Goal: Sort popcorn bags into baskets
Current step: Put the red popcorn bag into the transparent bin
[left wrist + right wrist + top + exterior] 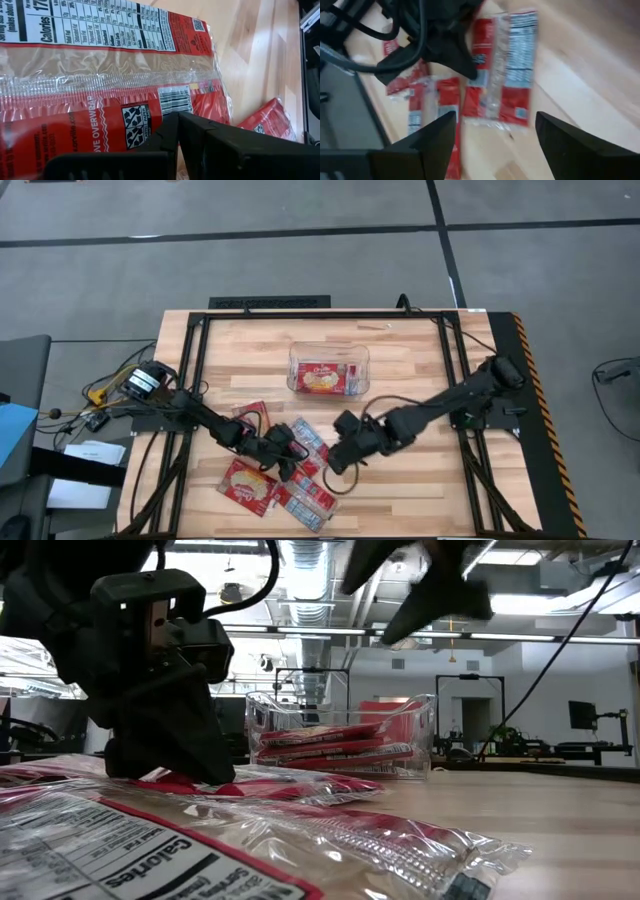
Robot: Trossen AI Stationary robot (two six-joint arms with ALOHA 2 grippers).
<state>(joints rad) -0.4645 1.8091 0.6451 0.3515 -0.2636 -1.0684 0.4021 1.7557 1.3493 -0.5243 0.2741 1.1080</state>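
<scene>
Several red popcorn bags with clear film and white label panels lie flat near the table's near edge: (250, 415), (248, 485), (305, 500), and one bag (310, 442) between the two grippers. More bags lie inside the clear bin (296, 358), which also shows in the low view (425, 710). My left gripper (285, 450) is down on that middle bag (100, 75) with its fingers shut. My right gripper (338, 460) hovers open just right of it and above the bags (495, 125). My left gripper (175, 120) is shut at the bag's red panel beside the barcode (150, 112), near one long edge. It comes slanting down from the table's left, its fingers across the bag. The bag lies flat on the table. The fingers hide whether film sits between them.
The bin stands at mid-table, toward the far edge. Black frame rails run along the table's left, right and far sides. Cables and a control box lie off the left edge. Bare wood lies to the right of the bags.
</scene>
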